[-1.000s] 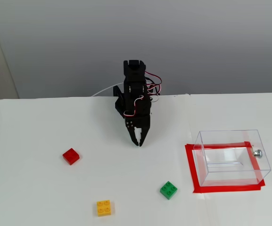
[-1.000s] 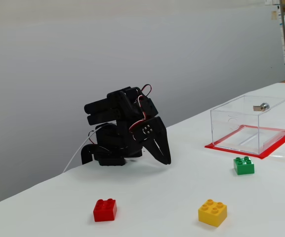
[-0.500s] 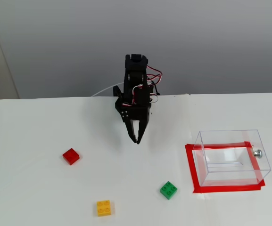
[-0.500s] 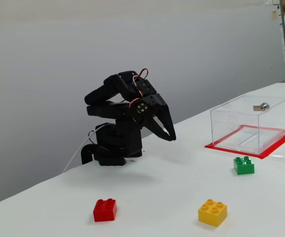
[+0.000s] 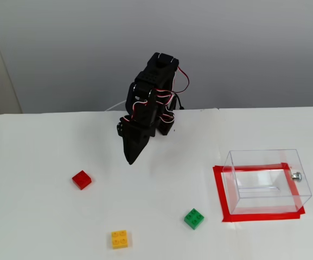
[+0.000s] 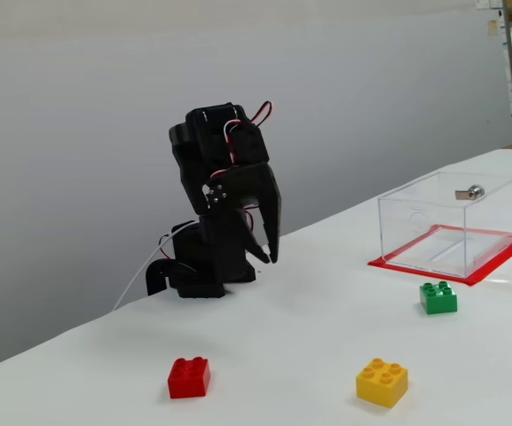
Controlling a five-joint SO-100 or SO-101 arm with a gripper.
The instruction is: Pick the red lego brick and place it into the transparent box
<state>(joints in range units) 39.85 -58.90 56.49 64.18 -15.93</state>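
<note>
A: Where is the red lego brick (image 5: 82,179)?

B: In a fixed view from above it lies in the left part of the frame, a little below the middle, flat on the white surface (image 5: 37,216). In the other fixed view (image 6: 188,377) it sits at the lower left, studs up. Nothing touches it.

A: And the transparent box (image 5: 267,180)?

B: It is at the right side of the frame from above, standing inside a red tape rectangle (image 5: 219,195). A small silver knob (image 5: 296,175) is on its right wall. In the side view the box (image 6: 448,224) is at the right, well apart from the red brick.

A: What about the hand (image 5: 130,160)?

B: It hangs in the air at the middle of the frame, pointing down and a little to the left, above the surface. It is up and to the right of the red brick, not touching it. In the side view the hand (image 6: 271,256) shows its two fingers close together with nothing between them, so it looks closed and empty.

A: Other things?

B: A green brick (image 5: 194,218) lies low in the frame, between the red brick and the box. A yellow brick (image 5: 119,239) is at the bottom edge, left of the green one.
</note>
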